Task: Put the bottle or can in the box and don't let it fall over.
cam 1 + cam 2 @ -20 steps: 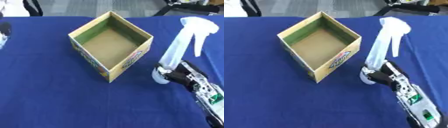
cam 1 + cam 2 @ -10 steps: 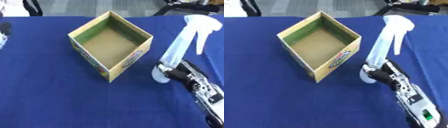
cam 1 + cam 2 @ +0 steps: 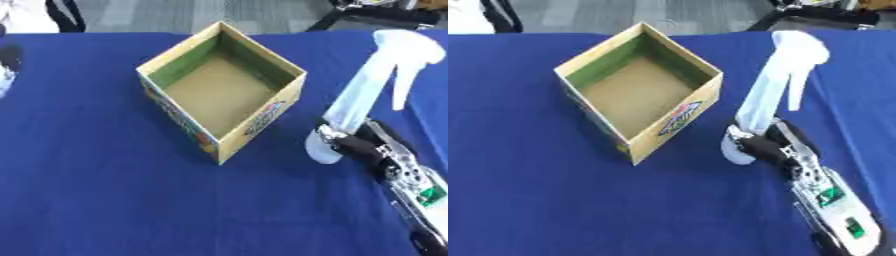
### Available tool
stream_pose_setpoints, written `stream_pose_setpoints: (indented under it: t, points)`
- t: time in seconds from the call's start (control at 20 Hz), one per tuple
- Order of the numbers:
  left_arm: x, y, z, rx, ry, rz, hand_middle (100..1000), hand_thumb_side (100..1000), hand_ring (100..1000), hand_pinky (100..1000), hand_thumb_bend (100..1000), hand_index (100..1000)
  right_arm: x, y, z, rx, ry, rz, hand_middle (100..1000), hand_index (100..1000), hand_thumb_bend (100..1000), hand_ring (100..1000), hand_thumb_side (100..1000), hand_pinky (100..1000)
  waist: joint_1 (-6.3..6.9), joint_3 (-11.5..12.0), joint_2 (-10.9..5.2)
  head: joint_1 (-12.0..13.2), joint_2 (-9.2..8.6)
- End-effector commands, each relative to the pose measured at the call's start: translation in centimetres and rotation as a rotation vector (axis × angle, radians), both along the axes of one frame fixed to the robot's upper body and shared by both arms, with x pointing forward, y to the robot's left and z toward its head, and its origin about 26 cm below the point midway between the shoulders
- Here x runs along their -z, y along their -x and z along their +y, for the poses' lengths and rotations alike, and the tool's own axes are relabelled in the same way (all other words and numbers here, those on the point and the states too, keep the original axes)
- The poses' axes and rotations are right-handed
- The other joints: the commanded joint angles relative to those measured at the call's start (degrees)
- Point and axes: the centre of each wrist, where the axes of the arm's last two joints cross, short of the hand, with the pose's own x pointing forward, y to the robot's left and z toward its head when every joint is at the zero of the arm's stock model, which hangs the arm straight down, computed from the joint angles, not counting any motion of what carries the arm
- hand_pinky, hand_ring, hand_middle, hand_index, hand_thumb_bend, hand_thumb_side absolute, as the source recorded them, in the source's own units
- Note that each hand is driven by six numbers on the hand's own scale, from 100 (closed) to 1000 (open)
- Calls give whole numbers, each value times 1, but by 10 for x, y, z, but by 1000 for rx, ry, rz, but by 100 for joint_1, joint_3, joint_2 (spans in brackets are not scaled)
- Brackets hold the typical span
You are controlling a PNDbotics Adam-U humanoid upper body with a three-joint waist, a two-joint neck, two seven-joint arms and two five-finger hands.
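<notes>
A white spray bottle (image 3: 363,100) stands to the right of an open cardboard box (image 3: 223,92) on the blue tablecloth (image 3: 105,190). The bottle leans a little, its trigger head at the upper right and its base near the box's right corner. My right hand (image 3: 354,147) comes in from the lower right and is curled round the bottle's lower body. The box is empty, with a brown floor and green inner walls. A dark part of my left hand (image 3: 9,62) shows at the far left edge; the rest of it is out of view.
The blue cloth covers the whole table, with open room in front of the box and to its left. Dark chair and stand parts (image 3: 376,15) sit beyond the far edge.
The bottle and my right hand have shifted slightly, the spray head moving a little to the right and up. The box stays put.
</notes>
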Motion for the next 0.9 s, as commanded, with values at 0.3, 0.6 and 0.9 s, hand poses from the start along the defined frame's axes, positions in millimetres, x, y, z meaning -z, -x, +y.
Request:
stream_pose_setpoints:
  t: [0.3,0.6,0.9]
  points:
    - [-10,3,0,7,-18,-36,1000,234,1000,1000,272,938,-1,1,-6,55,47,-48,1000,809,100,1000,222,1000,24,-5,-48,-1,38]
    - [-10,3,0,7,-18,-36,1000,234,1000,1000,272,938,-1,1,-6,56,48,-51,1000,809,100,1000,222,1000,24,-5,-48,-1,38]
    - [-10,3,0,9,-21,-33,1000,231,1000,1000,266,935,-13,6,-7,48,39,-84,1000,728,100,1000,220,1000,-9,15,-82,4,31]
